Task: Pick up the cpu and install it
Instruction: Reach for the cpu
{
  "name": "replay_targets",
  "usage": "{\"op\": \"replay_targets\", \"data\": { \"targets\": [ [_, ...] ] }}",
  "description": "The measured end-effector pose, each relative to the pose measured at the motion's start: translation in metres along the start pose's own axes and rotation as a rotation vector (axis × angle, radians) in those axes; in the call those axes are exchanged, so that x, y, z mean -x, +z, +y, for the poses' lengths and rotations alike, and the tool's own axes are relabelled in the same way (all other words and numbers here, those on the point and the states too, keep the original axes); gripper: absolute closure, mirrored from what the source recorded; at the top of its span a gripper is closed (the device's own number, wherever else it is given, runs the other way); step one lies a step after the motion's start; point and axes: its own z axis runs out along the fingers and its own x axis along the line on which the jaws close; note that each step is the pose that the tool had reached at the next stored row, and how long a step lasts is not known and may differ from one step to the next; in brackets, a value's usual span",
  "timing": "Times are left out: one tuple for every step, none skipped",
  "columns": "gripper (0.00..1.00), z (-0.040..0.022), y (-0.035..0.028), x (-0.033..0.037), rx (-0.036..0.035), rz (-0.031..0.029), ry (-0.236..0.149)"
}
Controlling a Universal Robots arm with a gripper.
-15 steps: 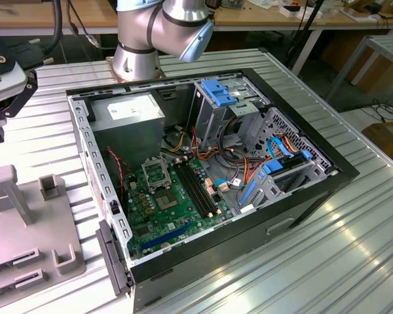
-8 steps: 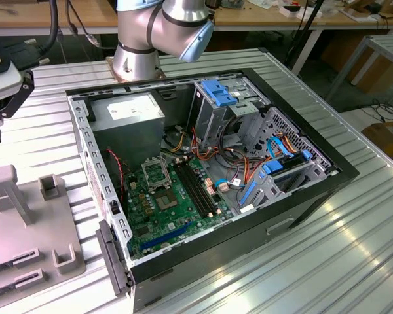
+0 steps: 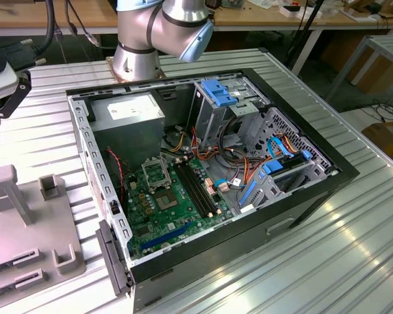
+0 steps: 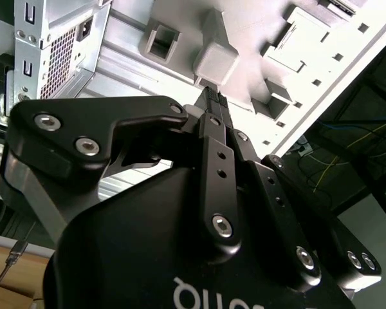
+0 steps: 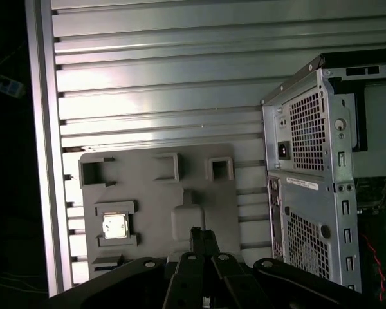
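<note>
First wrist view: finds the cpu (image 5: 114, 226) lying flat in a square pocket of the grey holder plate (image 5: 157, 193), near but clear of the end effector (image 5: 202, 233). Second wrist view: shows the end effector (image 4: 212, 95) pressed together, pinching nothing, above the plate. Exterior view: places the holder plate (image 3: 6, 242) at eight o'clock of the open computer case (image 3: 295, 209) on the ribbed tabletop (image 3: 327, 261).

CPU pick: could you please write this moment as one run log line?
cpu: in grey tray recess, not gripped | end effector: shut, empty, near grey tray, apart from cpu | computer case: open
</note>
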Motion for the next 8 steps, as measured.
{"op": "replay_targets", "data": {
  "targets": [
    [0.89,-0.0001,0.0000,-0.0008,0.0000,0.0000,0.000],
    [0.89,-0.0001,0.0000,-0.0013,0.0000,0.0000,0.000],
    [0.89,-0.0001,0.0000,-0.0018,0.0000,0.0000,0.000],
    [0.89,-0.0002,0.0000,-0.0024,0.0000,0.0000,0.000],
    [0.89,-0.0002,0.0000,-0.0031,0.0000,0.0000,0.000],
    [0.89,-0.0003,0.0000,-0.0038,0.0000,0.0000,0.000],
    [0.89,-0.0003,0.0000,-0.0044,0.0000,0.0000,0.000],
    [0.89,-0.0004,0.0000,-0.0052,0.0000,0.0000,0.000]
  ]
}}
